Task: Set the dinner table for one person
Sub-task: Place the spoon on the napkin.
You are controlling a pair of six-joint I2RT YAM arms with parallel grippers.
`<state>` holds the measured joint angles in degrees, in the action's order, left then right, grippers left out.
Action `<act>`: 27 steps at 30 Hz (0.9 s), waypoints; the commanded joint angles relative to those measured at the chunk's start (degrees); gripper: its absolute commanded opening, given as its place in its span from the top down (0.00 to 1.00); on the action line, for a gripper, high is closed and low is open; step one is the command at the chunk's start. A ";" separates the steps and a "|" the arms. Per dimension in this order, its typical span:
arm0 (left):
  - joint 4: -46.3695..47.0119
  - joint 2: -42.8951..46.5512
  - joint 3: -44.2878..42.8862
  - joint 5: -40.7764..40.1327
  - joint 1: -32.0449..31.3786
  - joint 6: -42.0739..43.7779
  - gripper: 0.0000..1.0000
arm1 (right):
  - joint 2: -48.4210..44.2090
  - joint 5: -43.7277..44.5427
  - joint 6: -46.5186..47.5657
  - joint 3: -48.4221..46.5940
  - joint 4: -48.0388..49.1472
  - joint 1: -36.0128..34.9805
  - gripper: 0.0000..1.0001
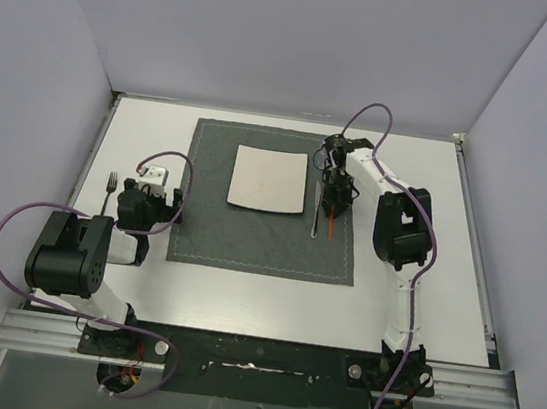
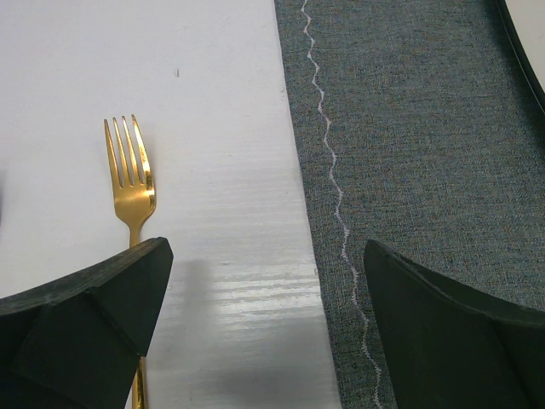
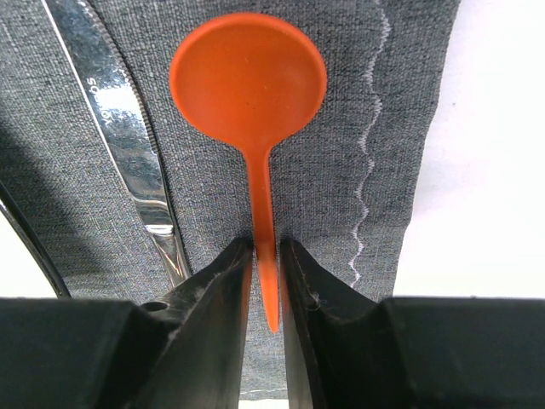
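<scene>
Dinner table spreads white beneath and around the grey placemat. Over the placemat's right part, beside a knife, the right gripper is opening around the handle of an orange spoon. At the placemat's left edge the left gripper gapes wide, empty. A gold fork lies left of the placemat.

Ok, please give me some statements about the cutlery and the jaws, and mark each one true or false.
1. The gold fork lies on the placemat. False: it lies on the bare dinner table, left of the placemat.
2. The right jaws are opening around the handle of the orange spoon. True.
3. The left jaws hold the fork. False: they stand open and hold nothing.
4. The knife lies between the plate and the spoon. True.
</scene>
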<state>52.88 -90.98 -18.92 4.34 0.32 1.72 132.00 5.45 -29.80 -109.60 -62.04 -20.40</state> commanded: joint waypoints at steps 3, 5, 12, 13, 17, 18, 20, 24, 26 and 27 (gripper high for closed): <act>2.31 -0.95 -1.47 -0.12 0.12 -0.57 0.02 | -1.07 1.43 -1.35 -2.03 -0.99 -0.51 0.70; 2.34 -0.95 -1.47 -0.12 0.12 -0.53 0.02 | -1.30 1.72 -1.46 -2.15 -1.06 -0.51 0.66; 2.27 -0.95 -1.48 -0.12 0.12 -0.56 0.02 | -1.56 2.62 -1.58 -3.21 -1.52 -0.52 0.60; 2.28 -0.95 -1.47 -0.12 0.12 -0.57 0.02 | -1.69 2.97 -1.69 -3.42 -1.69 -0.53 0.59; 2.30 -0.95 -1.47 -0.12 0.12 -0.55 0.02 | -2.37 4.26 -1.73 -4.42 -2.56 -0.51 0.55; 2.28 -0.95 -1.47 -0.12 0.12 -0.57 0.02 | -2.64 4.85 -1.83 -4.76 -2.78 -0.51 0.55; 2.26 -0.95 -1.47 -0.12 0.12 -0.62 0.02 | -3.25 5.85 -1.97 -5.19 -3.11 -0.55 0.53; 2.23 -0.91 -1.47 -0.12 0.12 -0.57 0.02 | -4.95 7.65 -2.19 -5.93 -3.26 -0.60 0.48; 2.27 -0.95 -1.47 -0.14 0.12 -0.57 0.02 | -5.55 8.34 -2.19 -6.14 -3.37 -0.51 0.46; 2.25 -0.95 -1.47 -0.12 0.12 -0.57 0.02 | -5.83 8.86 -2.30 -6.11 -3.74 -0.47 0.46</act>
<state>52.88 -90.98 -18.92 4.34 0.32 1.72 131.66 10.63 -31.03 -113.06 -64.66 -20.40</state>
